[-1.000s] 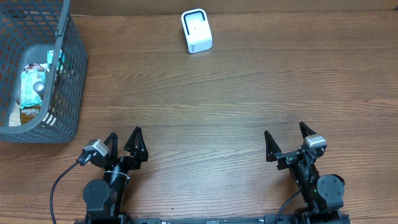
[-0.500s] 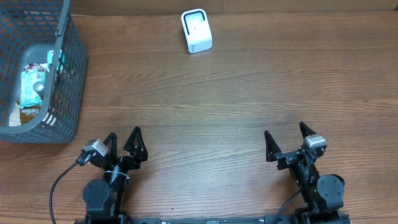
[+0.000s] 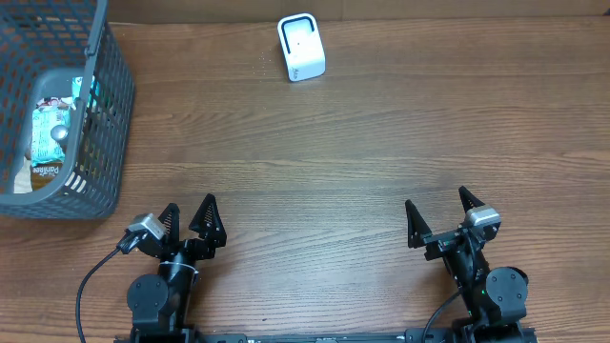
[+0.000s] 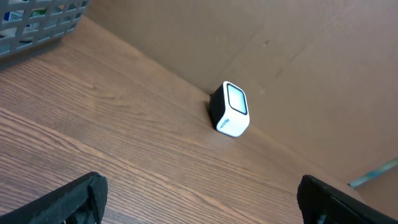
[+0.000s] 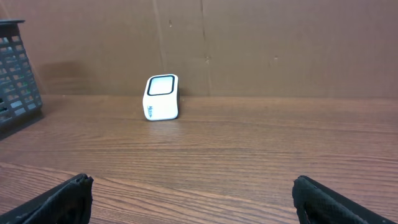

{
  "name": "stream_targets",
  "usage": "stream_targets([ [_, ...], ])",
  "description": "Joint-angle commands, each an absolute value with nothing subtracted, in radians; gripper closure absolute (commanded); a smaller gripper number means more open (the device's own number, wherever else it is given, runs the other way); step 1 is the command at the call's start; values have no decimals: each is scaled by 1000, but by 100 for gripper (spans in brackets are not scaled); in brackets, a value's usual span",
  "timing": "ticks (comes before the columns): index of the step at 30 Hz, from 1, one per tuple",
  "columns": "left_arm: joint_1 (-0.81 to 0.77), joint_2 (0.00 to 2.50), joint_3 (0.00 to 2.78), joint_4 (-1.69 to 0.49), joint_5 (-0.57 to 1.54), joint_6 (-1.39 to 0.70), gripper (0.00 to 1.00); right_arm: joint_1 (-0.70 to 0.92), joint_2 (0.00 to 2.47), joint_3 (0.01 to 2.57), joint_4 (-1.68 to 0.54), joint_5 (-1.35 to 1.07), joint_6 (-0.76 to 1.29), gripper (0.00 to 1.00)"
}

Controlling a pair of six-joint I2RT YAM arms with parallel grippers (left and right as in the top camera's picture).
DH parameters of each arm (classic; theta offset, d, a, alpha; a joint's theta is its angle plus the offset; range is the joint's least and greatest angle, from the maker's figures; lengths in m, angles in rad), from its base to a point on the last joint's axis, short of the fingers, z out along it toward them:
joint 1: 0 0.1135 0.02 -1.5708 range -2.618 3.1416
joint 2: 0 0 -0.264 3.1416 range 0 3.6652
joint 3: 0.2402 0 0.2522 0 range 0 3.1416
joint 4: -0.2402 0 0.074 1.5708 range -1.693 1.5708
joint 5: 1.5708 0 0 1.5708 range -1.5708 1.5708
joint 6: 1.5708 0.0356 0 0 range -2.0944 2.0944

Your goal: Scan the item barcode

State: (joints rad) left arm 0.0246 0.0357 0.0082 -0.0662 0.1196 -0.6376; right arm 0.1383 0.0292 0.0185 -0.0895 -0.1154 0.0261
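The snack pack (image 3: 46,133) sits in the basket (image 3: 107,124), up and left of the left hand (image 3: 191,203) (the closer one). It and the right hand (image 3: 436,197) are wide open, empty.

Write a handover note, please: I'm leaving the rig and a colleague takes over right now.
Left gripper: jaws open, empty, at the near edge of the table.
Right gripper: the same.
Basket at far left holds the items; scanner stands at the far edge, near the middle.
Done: nothing, no item picked.
Left: lift an item from the basket and show its barcode to the scanner.
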Motion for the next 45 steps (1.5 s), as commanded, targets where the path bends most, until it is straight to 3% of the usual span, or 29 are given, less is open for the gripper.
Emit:
stream_targets([
  [1, 19, 38, 7, -71, 109, -651, 0, 138, 28, 14, -84, -107, 28, 0],
  [13, 19, 38, 7, -53, 52, -651, 0, 138, 28, 14, -84, -107, 28, 0],
  [18, 19, 38, 8, -14, 155, -643, 0, 138, 28, 14, -84, -107, 28, 0],
  [26, 19, 38, 89, 35, 334, -392, 0, 138, 28, 14, -84, -107, 28, 0],
  [36, 19, 102, 519, -252, 340, -289, 0, 138, 28, 14, -84, -106, 29, 0],
  [45, 19, 456, 1035, -526, 340, -168, 0, 138, 28, 14, -84, -107, 29, 0],
])
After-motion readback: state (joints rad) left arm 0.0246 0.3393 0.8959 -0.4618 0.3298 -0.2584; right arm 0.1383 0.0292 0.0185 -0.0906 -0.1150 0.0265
